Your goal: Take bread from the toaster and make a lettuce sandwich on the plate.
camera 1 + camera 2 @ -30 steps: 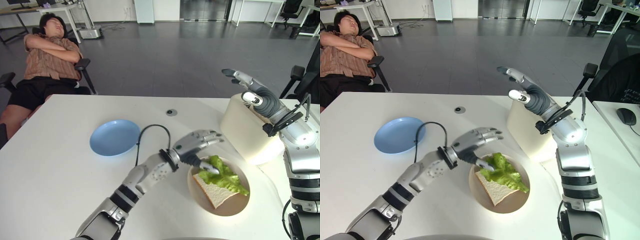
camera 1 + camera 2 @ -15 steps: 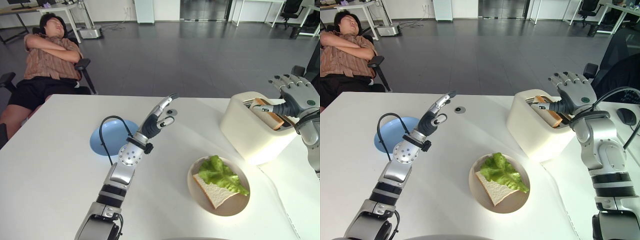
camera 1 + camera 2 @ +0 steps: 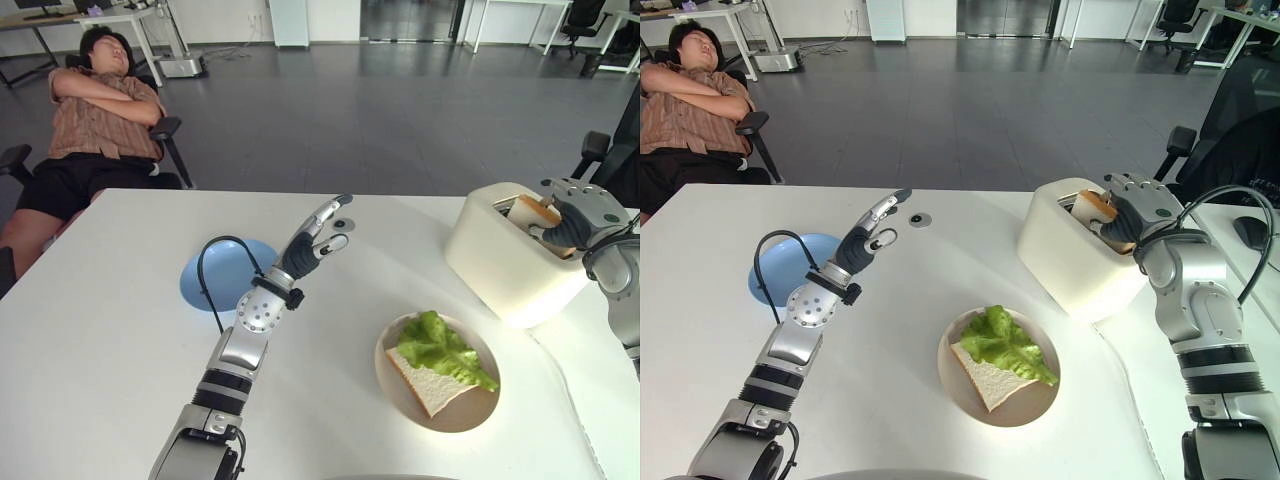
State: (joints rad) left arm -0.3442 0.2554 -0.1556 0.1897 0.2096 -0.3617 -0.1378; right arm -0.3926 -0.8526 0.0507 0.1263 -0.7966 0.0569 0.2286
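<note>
Sandwich half done, going for the top slice rn

My left hand (image 3: 305,250) is up over the table, fingers straight, holding nothing, just by the light blue round plate (image 3: 208,283). The tan round plate (image 3: 472,412) has a white bread slice (image 3: 432,388) w/ a green lettuce leaf (image 3: 440,350) on top. My right hand (image 3: 582,215) is curled on the browned toast slice (image 3: 526,210) poking out of the cream toaster (image 3: 500,272). Next, imo: lift it straight up, then lay it on the lettuce.
</note>
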